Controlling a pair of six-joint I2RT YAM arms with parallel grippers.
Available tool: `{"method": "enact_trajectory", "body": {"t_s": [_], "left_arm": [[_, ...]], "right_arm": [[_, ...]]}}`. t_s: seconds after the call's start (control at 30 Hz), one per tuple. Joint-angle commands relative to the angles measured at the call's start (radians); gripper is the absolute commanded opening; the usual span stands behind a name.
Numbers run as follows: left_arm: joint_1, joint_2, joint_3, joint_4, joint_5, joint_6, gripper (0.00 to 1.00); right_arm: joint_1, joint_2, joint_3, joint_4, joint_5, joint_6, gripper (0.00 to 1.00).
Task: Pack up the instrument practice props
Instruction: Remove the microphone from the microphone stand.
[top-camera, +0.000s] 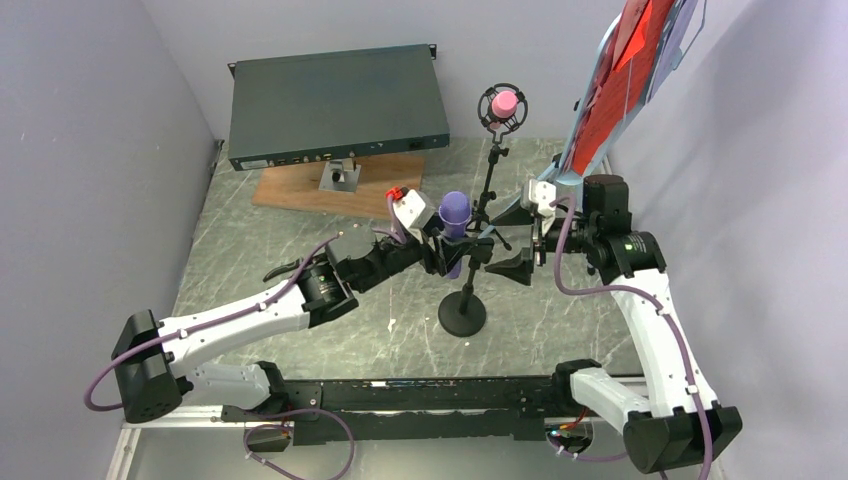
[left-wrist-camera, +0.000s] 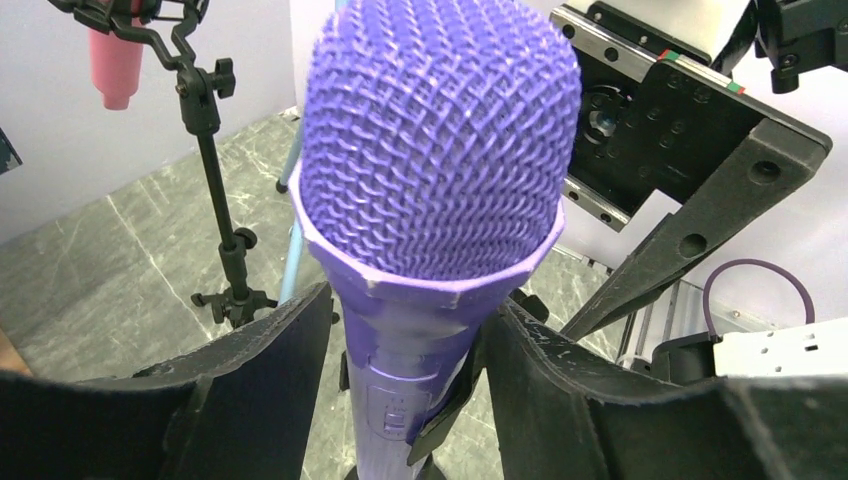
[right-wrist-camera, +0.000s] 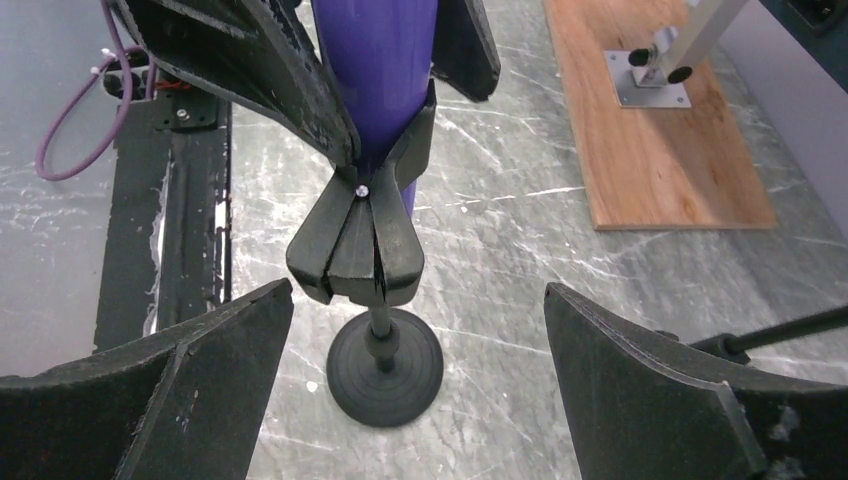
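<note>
Purple microphone (left-wrist-camera: 440, 150) stood upright, mesh head up, clipped in black round-base holder (right-wrist-camera: 385, 365) near surface centre. Pink microphone (top-camera: 503, 103) sat atop black tripod holder (left-wrist-camera: 225, 220), nearer far edge. Red sheets (top-camera: 625, 70) leaned on light-blue music tripod (top-camera: 578, 160), far right corner.

purple microphone (left-wrist-camera: 440, 150): mesh pattern | pink microphone (top-camera: 503, 103) | black holder (right-wrist-camera: 385, 365) | red sheets (top-camera: 640, 40)

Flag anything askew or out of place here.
Nothing looks spilled or damaged. Only the green rack box seems odd: it perches on a small metal post on the wooden board, overhanging it.
</note>
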Motion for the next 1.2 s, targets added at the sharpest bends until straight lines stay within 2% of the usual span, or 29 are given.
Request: {"method": "enact_trajectory", "body": {"t_s": [0.0, 0.27, 0.43, 0.53, 0.57, 0.67, 0.73, 0.9, 1.17], "left_arm": [[-0.005, -0.023, -0.010, 0.051, 0.014, -0.025, 0.59], [-0.004, -0.023, -0.025, 0.082, 0.026, -0.047, 0.47], [-0.004, -0.016, -0.018, 0.081, 0.034, -0.048, 0.39], [-0.004, -0.013, -0.016, 0.085, 0.038, -0.050, 0.28], [-0.005, -0.013, -0.016, 0.086, 0.038, -0.051, 0.22], [-0.004, -0.019, -0.018, 0.089, 0.038, -0.052, 0.04], [-0.004, -0.030, -0.020, 0.090, 0.037, -0.050, 0.00], [-0.006, -0.080, -0.030, 0.072, 0.035, -0.038, 0.00], [-0.005, -0.174, -0.034, -0.068, 0.026, 0.003, 0.00]], "right_arm": [[0.048, 0.030, 0.040, 0.067, 0.004, 0.041, 0.99], [0.079, 0.045, 0.040, 0.073, -0.032, 0.054, 0.87], [0.087, 0.047, 0.032, 0.094, -0.057, 0.084, 0.72], [0.090, 0.044, 0.031, 0.090, -0.053, 0.078, 0.55], [0.091, 0.042, 0.031, 0.084, -0.054, 0.072, 0.46], [0.091, 0.034, 0.027, 0.067, -0.045, 0.047, 0.11], [0.091, 0.026, 0.023, 0.049, -0.029, 0.027, 0.00], [0.074, 0.002, -0.009, 0.043, -0.009, 0.022, 0.00], [0.047, -0.012, -0.047, 0.061, -0.017, 0.038, 0.00]]}}
